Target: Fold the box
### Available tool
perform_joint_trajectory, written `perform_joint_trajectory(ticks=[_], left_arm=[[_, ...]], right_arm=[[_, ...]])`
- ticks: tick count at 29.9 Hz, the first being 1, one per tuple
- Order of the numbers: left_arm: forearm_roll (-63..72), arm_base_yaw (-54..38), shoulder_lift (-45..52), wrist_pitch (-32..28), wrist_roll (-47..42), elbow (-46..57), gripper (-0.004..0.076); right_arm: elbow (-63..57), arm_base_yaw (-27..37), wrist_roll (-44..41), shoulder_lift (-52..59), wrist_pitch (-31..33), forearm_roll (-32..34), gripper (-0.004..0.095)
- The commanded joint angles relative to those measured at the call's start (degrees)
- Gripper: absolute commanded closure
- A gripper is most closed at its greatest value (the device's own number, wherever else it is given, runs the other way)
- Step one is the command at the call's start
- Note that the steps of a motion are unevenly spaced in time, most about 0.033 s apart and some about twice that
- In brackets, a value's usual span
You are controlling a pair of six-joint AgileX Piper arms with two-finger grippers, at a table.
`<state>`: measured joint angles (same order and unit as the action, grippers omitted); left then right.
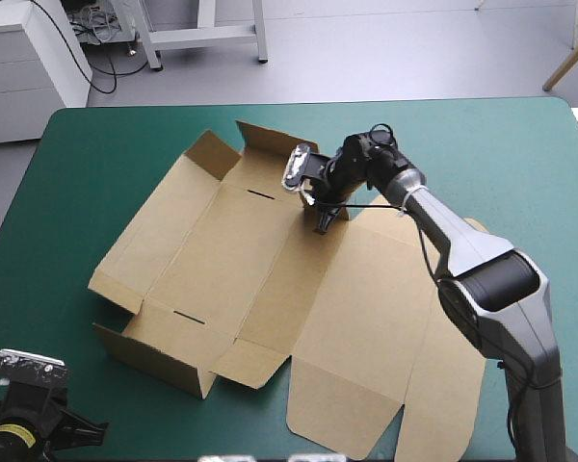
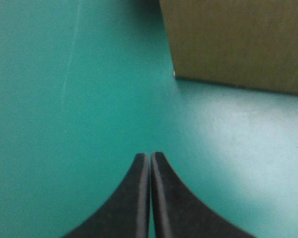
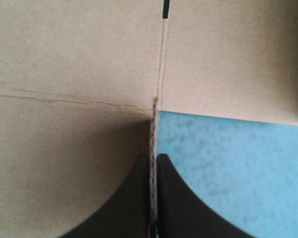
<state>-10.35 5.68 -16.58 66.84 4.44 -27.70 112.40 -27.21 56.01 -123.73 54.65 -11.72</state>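
The teal-green cover [image 1: 87, 154] lay over the table in the high view. The box [image 1: 241, 260], brown, lay mid-table as an opened sheet, w/ walls on its left half partly raised and the rest flat. At the sheet's far edge sat the right gripper [image 1: 325, 219].

Left wrist view: the left gripper [image 2: 150, 157] had its fingers pressed together, nothing between, over bare cover. A box corner was ahead, apart from it.

Right wrist view: the right gripper's fingers were nearly closed, pinching a board edge, w/ cover beside it.
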Motion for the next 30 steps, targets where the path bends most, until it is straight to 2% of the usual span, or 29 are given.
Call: perform_joint_trajectory(ticks=[1, 6, 14, 19, 25, 30], left_arm=[[0.75, 0.04, -0.85, -4.11, -0.07, -1.28, 0.0734], [2.86, 0.04, -0.85, -5.01, 0.08, -1.02, 0.0734], [2.99, 0.04, -0.85, -5.0, 0.94, -1.02, 0.0734], [2.99, 0.04, -0.85, -5.0, 1.07, -1.02, 0.0734], [2.99, 0.04, -0.85, -5.0, 1.86, -1.02, 0.0734], [2.99, 0.04, -0.85, -5.0, 1.86, -1.02, 0.0734]], right_arm=[[6.07, -2.84, 5.1, 0.9, -1.86, -3.3, 0.0928], [8.0, -5.72, 19.02, -1.23, -4.14, -11.14, 0.0928], [8.15, -9.74, 27.68, -1.77, -5.7, -15.07, 0.0928], [8.15, -11.41, 28.03, -1.77, -5.93, -15.33, 0.0928], [8.15, -11.44, 20.37, -1.77, -4.95, -11.74, 0.0928], [8.15, -11.44, 18.29, -1.77, -2.93, -10.94, 0.0918]])
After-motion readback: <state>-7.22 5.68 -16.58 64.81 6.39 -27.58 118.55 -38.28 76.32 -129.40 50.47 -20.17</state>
